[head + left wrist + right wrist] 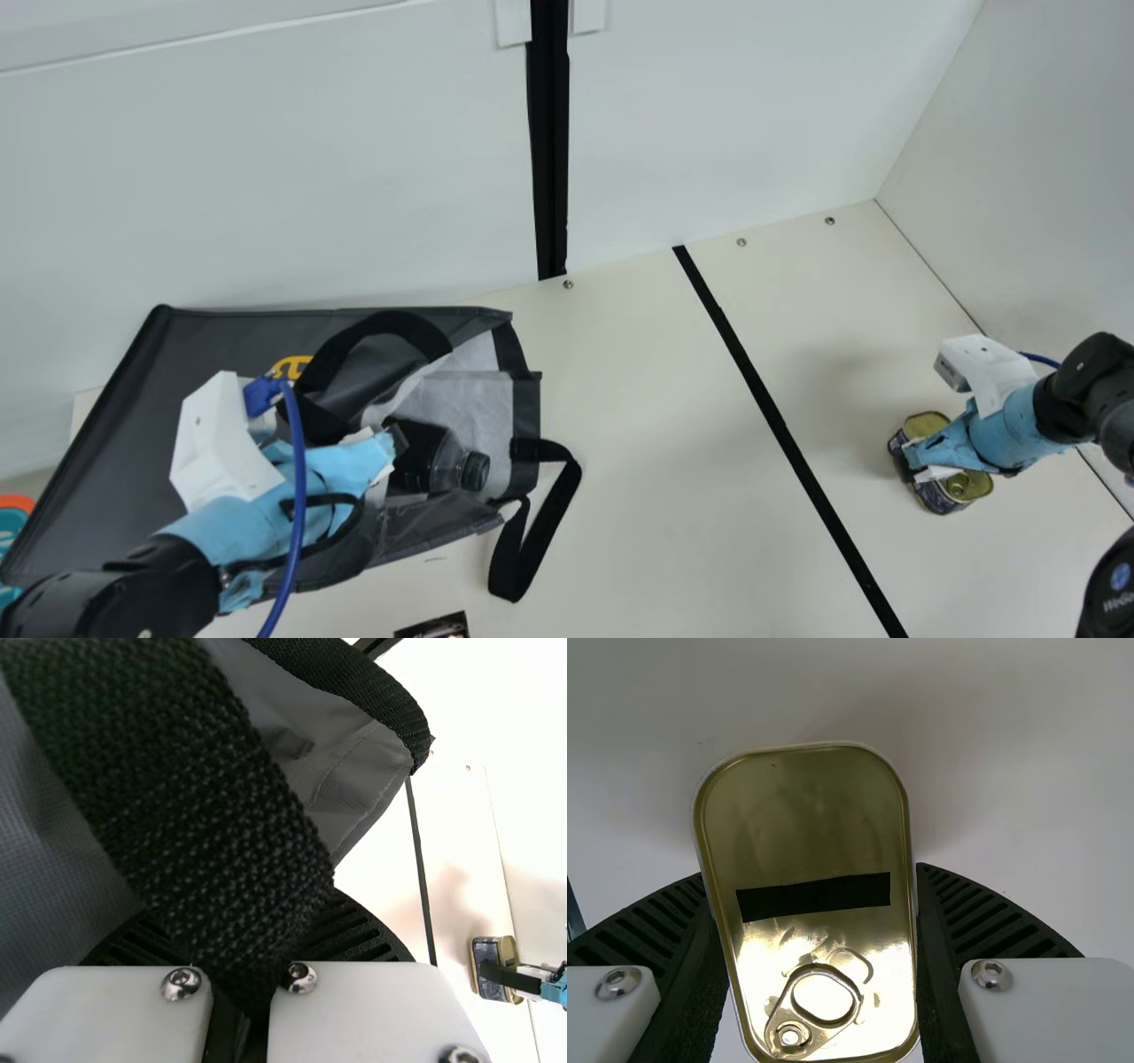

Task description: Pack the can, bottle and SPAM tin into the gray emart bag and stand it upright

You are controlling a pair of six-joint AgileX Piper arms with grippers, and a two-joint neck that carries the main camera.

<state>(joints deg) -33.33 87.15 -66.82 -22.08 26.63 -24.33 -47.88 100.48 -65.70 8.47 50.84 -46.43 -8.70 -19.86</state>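
Note:
The gray bag (230,443) lies on its side at the main view's left, its mouth facing right. My left gripper (383,450) is at the mouth; in the left wrist view my left gripper (252,943) is shut on the bag's black strap (204,806). A dark bottle (438,461) lies inside the mouth, cap outward. On the table's right part stands the SPAM tin (964,486), with my right gripper (926,462) over it. In the right wrist view my right gripper (813,921) is shut on the tin's (806,833) two long sides.
A second black strap (558,505) hangs loose from the bag onto the table. A dark printed item (434,626) lies at the near edge. A black line (780,425) crosses the table (638,443) between the arms; white walls (354,177) stand behind.

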